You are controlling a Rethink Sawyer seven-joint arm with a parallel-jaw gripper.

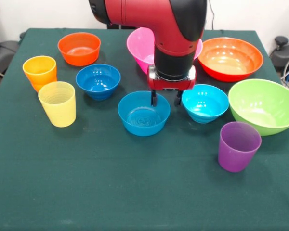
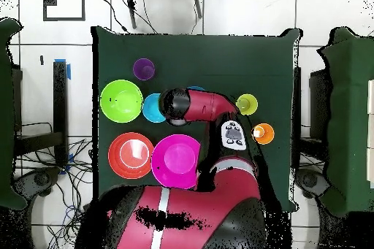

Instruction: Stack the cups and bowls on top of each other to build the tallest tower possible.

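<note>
Gripper (image 1: pixel 165 100) hangs open over far rim of mid-blue small bowl (image 1: pixel 143 113), 1 finger inside, 1 outside. Cyan bowl (image 1: pixel 205 103) just beside. 3 cups stand apart: orange (image 1: pixel 40 72), yellow (image 1: pixel 58 104), purple (image 1: pixel 238 146). Nothing stacked.

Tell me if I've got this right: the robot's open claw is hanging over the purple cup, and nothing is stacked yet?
Not quite. In the front view the open gripper hangs over the mid-blue bowl, not the purple cup, which stands apart nearer the camera. Nothing is stacked yet.
</note>
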